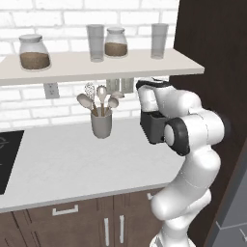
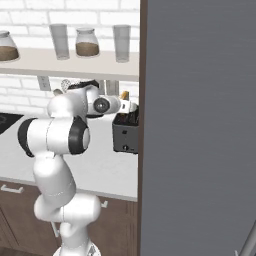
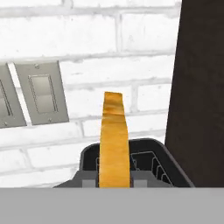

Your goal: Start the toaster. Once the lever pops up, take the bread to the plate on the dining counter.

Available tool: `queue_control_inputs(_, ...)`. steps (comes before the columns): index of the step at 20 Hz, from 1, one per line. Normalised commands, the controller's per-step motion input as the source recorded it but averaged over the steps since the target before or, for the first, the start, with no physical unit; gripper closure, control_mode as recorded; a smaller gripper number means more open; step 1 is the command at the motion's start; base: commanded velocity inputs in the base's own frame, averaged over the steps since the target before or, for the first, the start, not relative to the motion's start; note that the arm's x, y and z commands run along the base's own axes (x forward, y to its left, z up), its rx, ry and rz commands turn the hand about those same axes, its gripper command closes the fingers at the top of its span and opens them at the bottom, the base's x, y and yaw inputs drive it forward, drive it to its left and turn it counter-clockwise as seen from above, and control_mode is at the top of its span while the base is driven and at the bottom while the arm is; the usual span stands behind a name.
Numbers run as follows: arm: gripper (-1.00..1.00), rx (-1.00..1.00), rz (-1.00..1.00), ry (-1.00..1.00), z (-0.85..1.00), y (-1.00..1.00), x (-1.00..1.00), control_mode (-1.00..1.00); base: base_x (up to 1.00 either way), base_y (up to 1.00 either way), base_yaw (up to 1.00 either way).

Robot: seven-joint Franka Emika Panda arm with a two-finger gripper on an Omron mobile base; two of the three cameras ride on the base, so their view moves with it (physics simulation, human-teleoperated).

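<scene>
— Why's the toaster (image 2: 125, 132) parked at the far right of the bench (image 1: 72, 164), against the dark cabinet wall (image 1: 212, 48)?
— It sits under the wall switches (image 3: 41, 92). Your arm reaches over it from above.

— And the bread (image 3: 114, 140)?
— Standing on edge in the slot, crust up, dead centre between your fingers. Whether they're spread or closed, you cannot tell.

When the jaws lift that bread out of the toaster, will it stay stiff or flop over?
Probably stiff: the bread stands upright, edge-on, well above the toaster slot without sagging. It looks thin and likely light, so a gentle squeeze should do. Its golden crust may crumble if gripped hard.
</scene>
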Motion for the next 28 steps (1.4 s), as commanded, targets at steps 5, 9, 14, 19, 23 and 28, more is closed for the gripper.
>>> queue_control_inputs(5, 1.00, -0.04, 0.19, -0.05, 0.07, -0.01, -0.96, -1.00, 0.00, 0.00, 0.00)
queue_control_inputs(9, 1.00, -0.08, 0.32, 0.00, 0.09, 0.00, -1.00, -1.00, 0.00, 0.00, 0.00)
queue_control_inputs(14, 1.00, -0.07, 0.34, 0.00, 0.35, 0.02, -1.00, -1.00, 0.00, 0.00, 0.00)
queue_control_inputs(19, 1.00, -0.09, 0.32, 0.00, 0.35, 0.21, -1.00, -1.00, 0.00, 0.00, 0.00)
queue_control_inputs(23, 1.00, -0.12, 0.21, 0.08, 0.19, 0.35, -1.00, -1.00, 0.00, 0.00, 0.00)
queue_control_inputs(28, 1.00, -0.24, 0.02, 0.24, 0.01, 0.33, -1.00, -1.00, 0.00, 0.00, 0.00)
